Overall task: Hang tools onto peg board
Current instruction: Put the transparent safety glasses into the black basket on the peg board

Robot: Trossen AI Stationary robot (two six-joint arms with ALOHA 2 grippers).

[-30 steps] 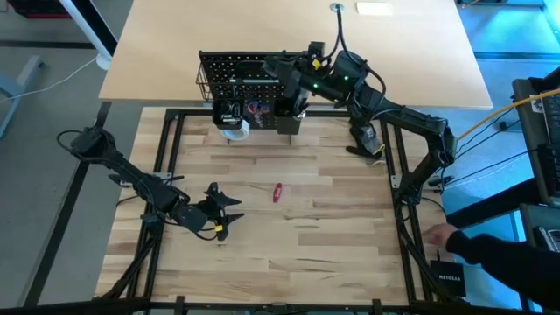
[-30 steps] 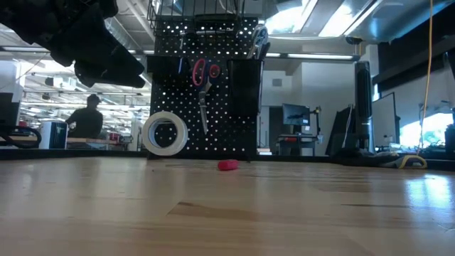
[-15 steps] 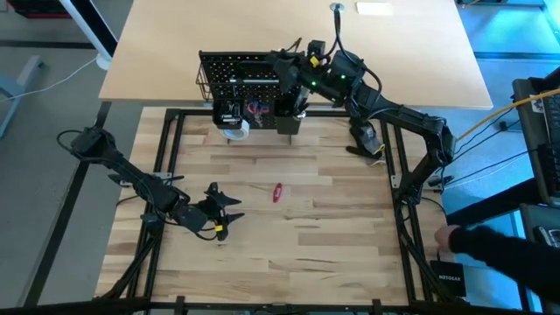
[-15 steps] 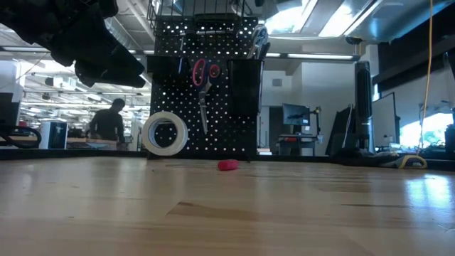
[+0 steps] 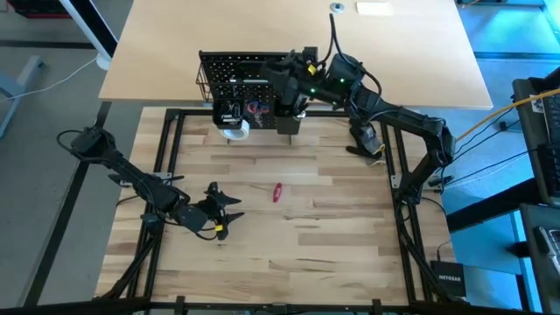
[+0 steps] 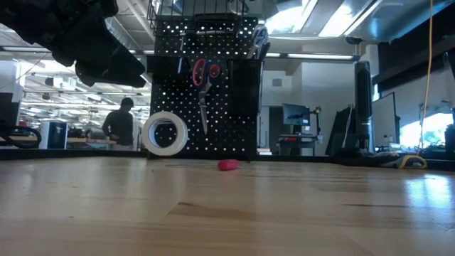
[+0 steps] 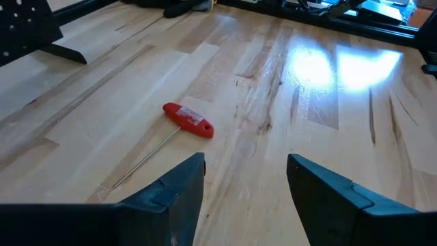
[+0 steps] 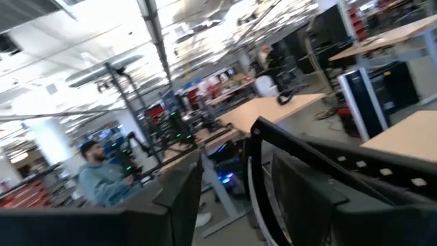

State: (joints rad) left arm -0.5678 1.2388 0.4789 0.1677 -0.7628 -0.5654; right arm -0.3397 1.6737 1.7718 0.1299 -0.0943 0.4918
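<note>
The peg board [image 5: 232,66] stands upright at the table's far side. On its face hang red-handled scissors [image 6: 202,75] and a white tape roll [image 6: 164,133], beside black cups [image 6: 245,89]. A red-handled tool with a thin shaft [image 5: 276,192] lies flat on the table; the left wrist view shows it too [image 7: 188,119]. My left gripper [image 7: 246,181] hovers open near the table's left front [image 5: 229,214], short of that tool. My right gripper [image 5: 282,74] is over the board's top right corner, fingers apart around a thin black curved bar [image 8: 254,160]. My right gripper has its fingers on either side of the thin black curved bar [image 8: 254,178] at the peg board's top edge. The bar stands close to one finger [image 8: 300,198]. Whether that finger touches it, I cannot tell.
A wire basket [image 5: 208,80] is fixed at the board's left end. A dark object [image 5: 366,140] lies on the table's far right. The black frame rails [image 5: 398,210] run along the table's sides. Bare wood lies between the red tool and the near edge.
My right gripper has turned a little over the peg board's top right corner. A person's arm at the table's near right has drawn out of the high view. The left arm, the red tool and the hanging tools have kept still.
</note>
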